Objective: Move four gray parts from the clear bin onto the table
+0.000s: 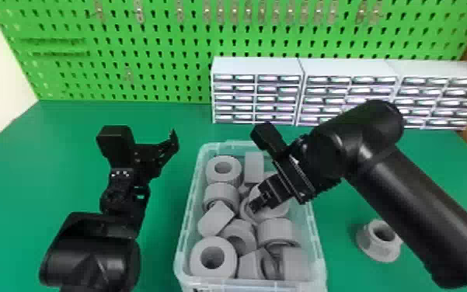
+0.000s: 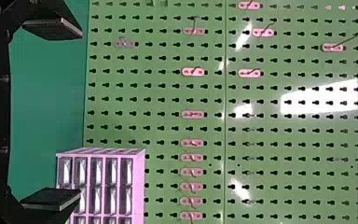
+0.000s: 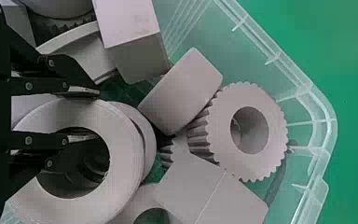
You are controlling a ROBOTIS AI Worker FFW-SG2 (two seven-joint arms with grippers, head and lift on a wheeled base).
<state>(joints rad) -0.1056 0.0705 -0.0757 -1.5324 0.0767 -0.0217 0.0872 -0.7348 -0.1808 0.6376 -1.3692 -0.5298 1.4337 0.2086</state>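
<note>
At the near end of the clear plastic bin [image 1: 251, 285], a thick gray ring [image 1: 223, 267] sits in the left corner, bore up, among the packed gray parts. A flanged gray ring [image 1: 371, 248] rests on the green desk [image 1: 339, 233], just right of the bin and near my right arm. Farther in, my right hand [image 1: 255, 205] reaches down into the bin, clenched on the wall of a wide gray ring [image 3: 131, 149], one black finger in the bore and the other outside the rim. My left hand [image 1: 166, 150], released with its two flat fingers spread wide, hangs over the desk to the left of the bin. Behind, white drawer cabinets [image 1: 257, 66] line the back right of the desk against a green perforated pegboard [image 1: 158, 46]
</note>
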